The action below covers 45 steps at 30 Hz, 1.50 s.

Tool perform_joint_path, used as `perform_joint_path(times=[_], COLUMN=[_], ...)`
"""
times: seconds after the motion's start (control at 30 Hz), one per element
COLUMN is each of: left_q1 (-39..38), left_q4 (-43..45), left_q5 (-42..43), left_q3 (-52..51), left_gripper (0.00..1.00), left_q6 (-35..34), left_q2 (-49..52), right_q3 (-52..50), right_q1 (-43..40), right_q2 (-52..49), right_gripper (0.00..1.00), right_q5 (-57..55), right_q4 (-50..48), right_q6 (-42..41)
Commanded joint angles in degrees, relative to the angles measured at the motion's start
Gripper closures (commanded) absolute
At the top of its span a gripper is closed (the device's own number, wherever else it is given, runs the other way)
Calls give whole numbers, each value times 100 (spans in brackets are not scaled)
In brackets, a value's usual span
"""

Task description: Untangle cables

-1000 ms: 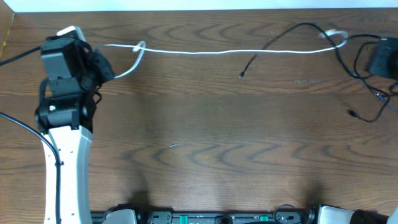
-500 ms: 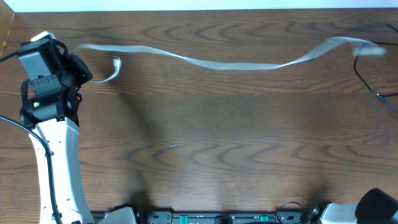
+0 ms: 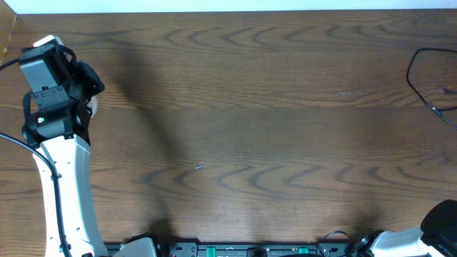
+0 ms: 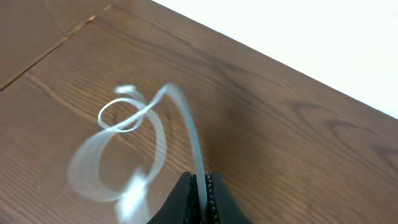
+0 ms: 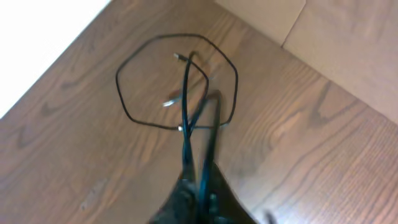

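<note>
Two arms (image 3: 68, 185) (image 3: 432, 232) outspread (pincers (image 4: 200, 186) (image 5: 198, 190) on cables (image 4: 194, 143) (image 5: 186, 118))

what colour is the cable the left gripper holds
White. The cable shows best in the left wrist view, though blurred.

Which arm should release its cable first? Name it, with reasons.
Right, probably: the right fingers hold the black cable, whose loop already rests on the table. The left fingers grip the white cable, blurred and apparently mid-swing.

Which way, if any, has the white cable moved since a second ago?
Yes: leftward. The white cable no longer spans the table's far side overhead; it loops out from the shut left gripper.
</note>
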State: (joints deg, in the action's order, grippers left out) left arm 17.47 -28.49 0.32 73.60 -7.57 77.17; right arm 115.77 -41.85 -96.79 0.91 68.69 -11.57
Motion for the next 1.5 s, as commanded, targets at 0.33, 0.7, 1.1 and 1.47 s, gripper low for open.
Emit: perform_joint_path(times=[0.33, 0.7, 1.1, 1.47], left_q1=[-1572, -2570, -2564, -2288], left_q4=[74, 1547, 5399, 6870], left_q5=[1056, 2929, 4876, 4656], left_q3=[-17, -17, -17, 20], left_gripper=[93, 93, 93, 93], left_q6=[398, -518, -4138, -6286], left_q2=[26, -378, -431, -431], right_q3=[37, 37, 37, 33], right_q1=[57, 866, 3807, 6732], right_q2=[151, 1025, 1064, 66], right_gripper=[1, 1, 1, 4], right_q5=[2186, 4868, 4951, 2771], right_q4=[990, 2028, 1329, -293], right_q6=[776, 3241, 3259, 2122])
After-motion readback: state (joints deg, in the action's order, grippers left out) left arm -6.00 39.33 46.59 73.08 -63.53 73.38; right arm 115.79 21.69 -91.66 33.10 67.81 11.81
